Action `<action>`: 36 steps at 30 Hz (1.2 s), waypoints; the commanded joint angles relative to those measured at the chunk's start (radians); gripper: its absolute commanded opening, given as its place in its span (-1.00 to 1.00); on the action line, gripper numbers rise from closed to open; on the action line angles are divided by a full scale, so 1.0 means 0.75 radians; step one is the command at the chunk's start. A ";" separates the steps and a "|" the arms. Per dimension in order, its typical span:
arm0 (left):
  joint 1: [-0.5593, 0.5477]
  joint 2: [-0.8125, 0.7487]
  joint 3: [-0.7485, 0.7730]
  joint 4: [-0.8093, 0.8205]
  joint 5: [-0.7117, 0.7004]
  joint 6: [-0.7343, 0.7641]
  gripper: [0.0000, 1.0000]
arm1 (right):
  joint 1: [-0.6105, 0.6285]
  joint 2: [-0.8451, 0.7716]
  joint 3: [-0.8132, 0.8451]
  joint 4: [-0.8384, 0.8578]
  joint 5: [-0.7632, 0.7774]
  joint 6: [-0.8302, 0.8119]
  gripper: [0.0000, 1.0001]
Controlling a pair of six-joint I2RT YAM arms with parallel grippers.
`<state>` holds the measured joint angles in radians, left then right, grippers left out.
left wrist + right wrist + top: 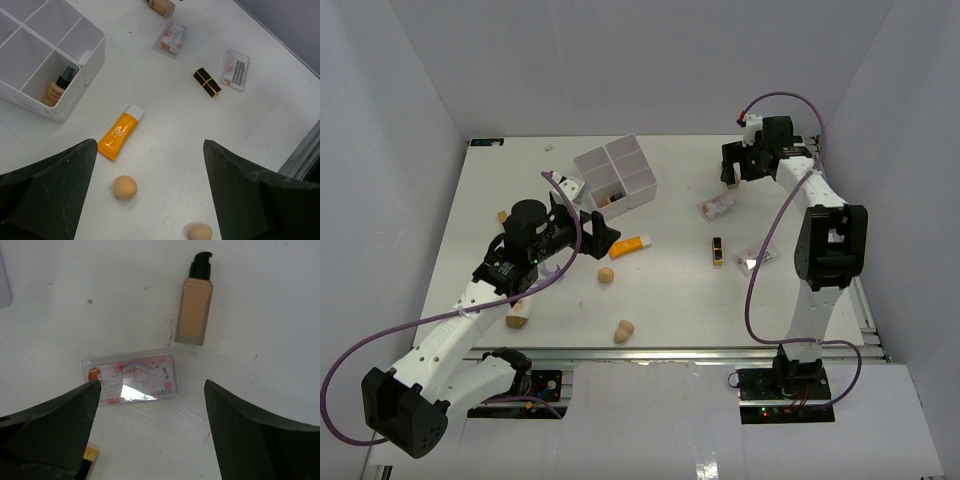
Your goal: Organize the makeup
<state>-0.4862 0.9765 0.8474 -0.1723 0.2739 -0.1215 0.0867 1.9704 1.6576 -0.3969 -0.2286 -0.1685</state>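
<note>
My left gripper (150, 145) hangs open over the table, with nothing between its fingers. Below it lie an orange tube (120, 132) with a white cap and two beige sponges (124, 187) (199, 231). A skin-tone bottle (60, 85) with a dark cap lies in one compartment of the white box (92, 55). My right gripper (152, 385) is open above a clear pinkish packet (131, 377); another skin-tone bottle (194, 310) lies just beyond it. The black-gold lipstick (718, 251) and a second packet (756, 257) lie right of centre.
A beige item (517, 315) lies near the left arm, and a small brown one (503, 215) sits at the far left. The table's metal front edge (720, 350) runs behind the arm bases. White walls enclose the table on three sides.
</note>
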 commanded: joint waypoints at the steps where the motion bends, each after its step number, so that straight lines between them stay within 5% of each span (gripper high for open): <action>1: 0.016 -0.045 0.005 0.009 -0.003 -0.010 0.96 | 0.008 0.171 0.249 -0.089 0.104 0.020 0.80; 8: 0.036 -0.035 0.007 0.008 0.007 -0.010 0.96 | 0.020 0.428 0.536 -0.142 0.134 -0.001 0.87; 16: 0.049 -0.026 0.003 0.008 0.009 -0.012 0.96 | 0.028 0.546 0.623 -0.124 0.196 -0.003 1.00; 36: 0.065 -0.001 -0.007 0.023 0.042 -0.024 0.96 | 0.028 0.617 0.617 -0.089 0.219 -0.006 -0.10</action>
<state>-0.4467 0.9772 0.8474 -0.1728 0.2749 -0.1262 0.1070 2.4416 2.0987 -0.4978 -0.0631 -0.1653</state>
